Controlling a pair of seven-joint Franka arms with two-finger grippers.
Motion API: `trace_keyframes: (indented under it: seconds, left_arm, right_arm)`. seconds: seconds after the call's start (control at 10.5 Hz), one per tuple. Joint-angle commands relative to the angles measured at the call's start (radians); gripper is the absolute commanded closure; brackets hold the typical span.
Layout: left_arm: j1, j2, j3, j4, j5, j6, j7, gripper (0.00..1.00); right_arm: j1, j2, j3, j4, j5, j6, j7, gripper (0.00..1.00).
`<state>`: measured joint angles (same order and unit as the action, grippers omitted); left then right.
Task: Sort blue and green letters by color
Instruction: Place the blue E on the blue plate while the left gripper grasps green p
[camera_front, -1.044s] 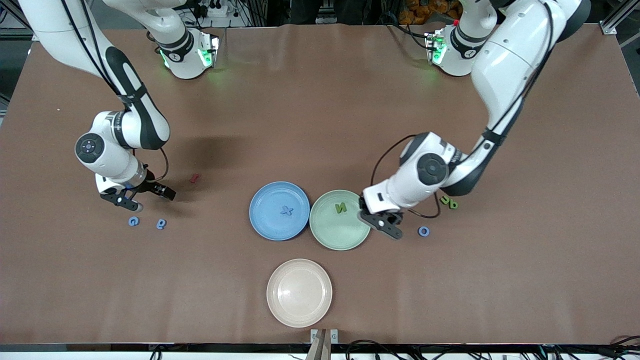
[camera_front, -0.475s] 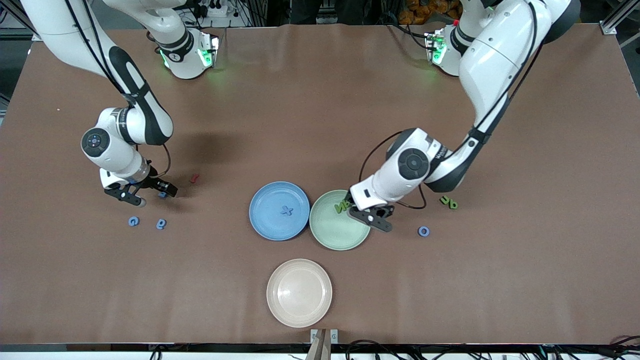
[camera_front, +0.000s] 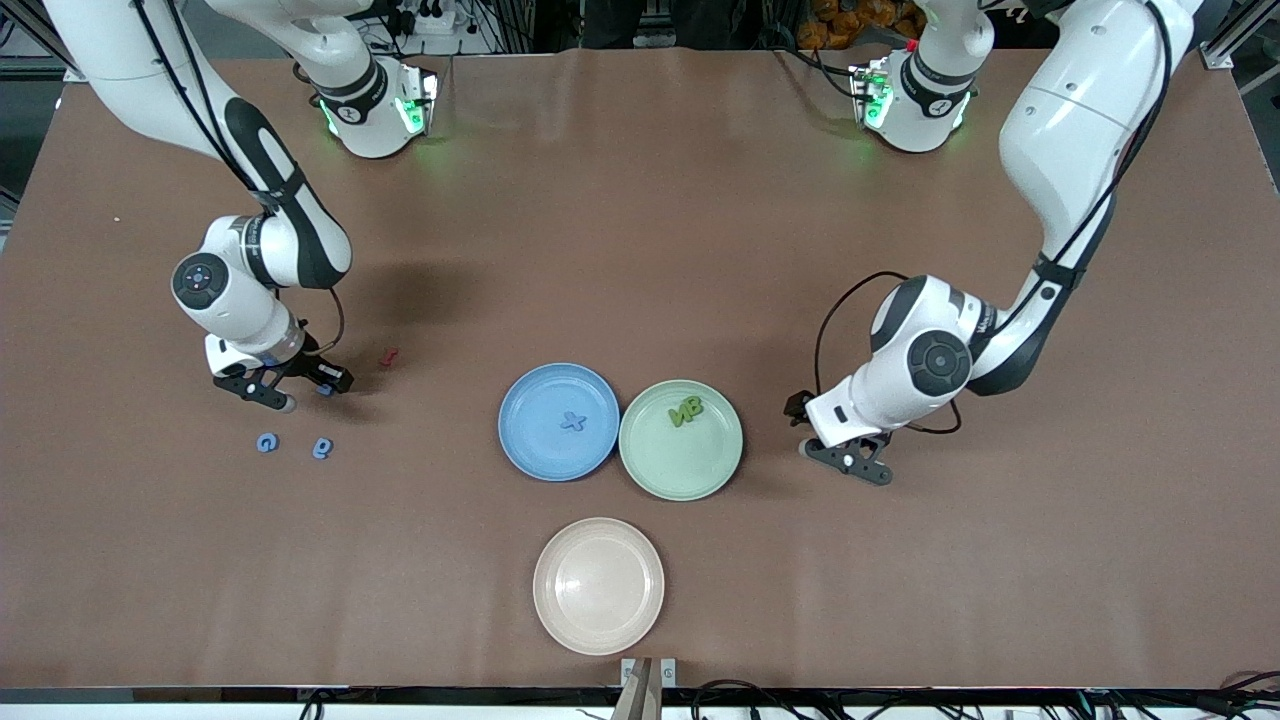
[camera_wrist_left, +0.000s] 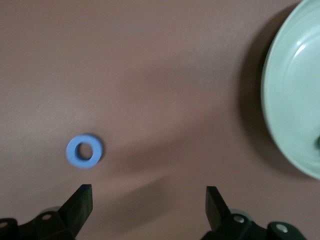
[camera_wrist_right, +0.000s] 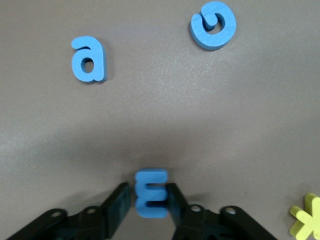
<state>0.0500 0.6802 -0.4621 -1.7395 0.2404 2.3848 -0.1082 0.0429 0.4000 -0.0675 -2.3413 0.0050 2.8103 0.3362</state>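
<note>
Toward the right arm's end of the table, the right gripper (camera_front: 305, 390) sits low and has narrowed from wide onto a blue E (camera_wrist_right: 151, 192). The fingers (camera_wrist_right: 120, 197) press its two long sides, so its long axis runs across the line of the grip. A blue G (camera_front: 267, 442) and blue a (camera_front: 322, 448) lie flat nearer the camera. Mid-table, a blue X (camera_front: 572, 421) lies on the blue plate (camera_front: 530, 450). Beside it, the green plate (camera_front: 670, 475) now holds green N and B (camera_front: 686, 411), where only the N lay a second ago. The left gripper (camera_front: 850, 462) has left that plate's rim and hangs wide open over bare table, near a blue O (camera_wrist_left: 85, 151).
</note>
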Motion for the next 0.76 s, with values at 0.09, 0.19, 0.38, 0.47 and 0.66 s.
trace_keyframes:
  seconds: [0.09, 0.19, 0.38, 0.47, 0.66]
  left_arm:
    - [0.085, -0.149, -0.006, -0.202, 0.094, -0.004, 0.106, 0.0]
    - [0.108, -0.151, -0.009, -0.216, 0.14, -0.001, 0.134, 0.0]
    - [0.131, -0.159, -0.01, -0.241, 0.181, 0.01, 0.136, 0.0]
    - [0.152, -0.159, -0.012, -0.244, 0.181, 0.01, 0.136, 0.0]
    - [0.2, -0.156, -0.012, -0.242, 0.18, 0.017, 0.128, 0.06]
  right_arm:
    - [-0.026, 0.005, 0.018, -0.009, -0.019, -0.015, 0.009, 0.87]
    - [-0.028, 0.0, 0.018, -0.006, -0.017, -0.028, 0.009, 0.91]
    - [-0.032, -0.023, 0.018, 0.005, -0.017, -0.048, 0.009, 0.96]
    - [-0.028, -0.056, 0.018, 0.02, -0.016, -0.092, 0.009, 1.0]
    - [0.007, -0.105, 0.018, 0.116, -0.002, -0.304, 0.027, 1.0]
